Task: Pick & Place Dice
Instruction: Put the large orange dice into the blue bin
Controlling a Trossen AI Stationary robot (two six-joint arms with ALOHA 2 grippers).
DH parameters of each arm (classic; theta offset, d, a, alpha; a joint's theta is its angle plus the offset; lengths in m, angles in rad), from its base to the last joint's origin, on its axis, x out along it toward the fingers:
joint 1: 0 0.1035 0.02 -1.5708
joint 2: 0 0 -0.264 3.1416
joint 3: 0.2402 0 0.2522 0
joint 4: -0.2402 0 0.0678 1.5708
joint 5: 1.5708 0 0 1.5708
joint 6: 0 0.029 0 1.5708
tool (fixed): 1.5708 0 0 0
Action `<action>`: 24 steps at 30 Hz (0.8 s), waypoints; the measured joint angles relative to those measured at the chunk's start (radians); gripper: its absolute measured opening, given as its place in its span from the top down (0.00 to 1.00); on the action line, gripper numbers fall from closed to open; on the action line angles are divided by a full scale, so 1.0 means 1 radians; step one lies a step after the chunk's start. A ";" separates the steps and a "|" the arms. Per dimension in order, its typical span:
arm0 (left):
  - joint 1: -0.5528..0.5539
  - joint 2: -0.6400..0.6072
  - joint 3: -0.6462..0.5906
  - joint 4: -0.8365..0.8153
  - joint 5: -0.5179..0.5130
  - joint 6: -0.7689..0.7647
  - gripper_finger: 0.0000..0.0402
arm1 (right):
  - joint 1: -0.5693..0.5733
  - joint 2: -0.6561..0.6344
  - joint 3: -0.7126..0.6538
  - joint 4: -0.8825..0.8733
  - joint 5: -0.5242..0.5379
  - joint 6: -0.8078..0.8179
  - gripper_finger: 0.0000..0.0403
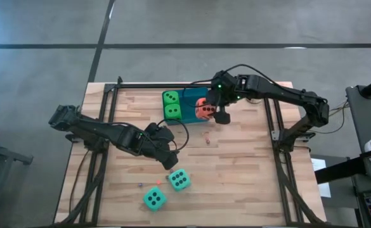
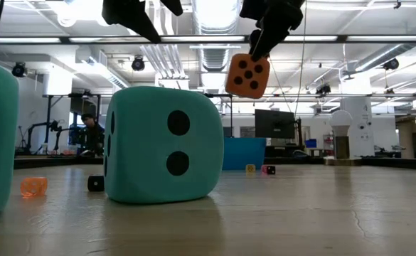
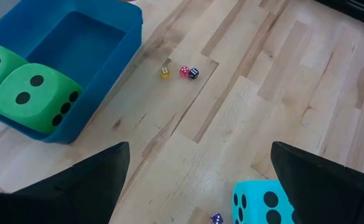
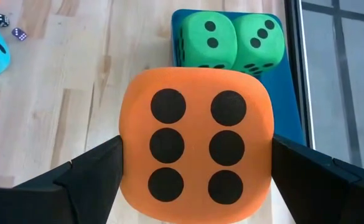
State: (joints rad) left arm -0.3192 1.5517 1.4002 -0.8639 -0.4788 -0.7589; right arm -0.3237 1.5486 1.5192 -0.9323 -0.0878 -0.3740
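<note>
right jaws grip the orange die above the tray; left jaws wide

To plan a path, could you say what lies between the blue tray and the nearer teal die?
The high view shows the left gripper there, jaws open.

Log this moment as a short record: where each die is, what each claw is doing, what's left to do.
orange die: held in the right claw, in the air by the blue tray
green dice: two, in the tray
teal dice: two, on the table
left claw: open, empty, near a teal die
left to do: orange and teal dice not in tray
</note>
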 joint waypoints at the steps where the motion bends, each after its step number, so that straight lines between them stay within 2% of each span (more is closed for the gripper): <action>1: 0.000 0.000 0.000 0.000 0.000 0.000 0.02 | 0.000 0.000 0.000 -0.001 0.000 0.000 0.11; 24: 0.000 0.000 0.000 0.000 0.000 0.000 0.03 | 0.003 -0.035 0.000 -0.003 0.001 0.050 0.11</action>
State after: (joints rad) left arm -0.3193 1.5517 1.4002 -0.8636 -0.4789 -0.7589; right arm -0.3210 1.5135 1.5192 -0.9352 -0.0868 -0.3242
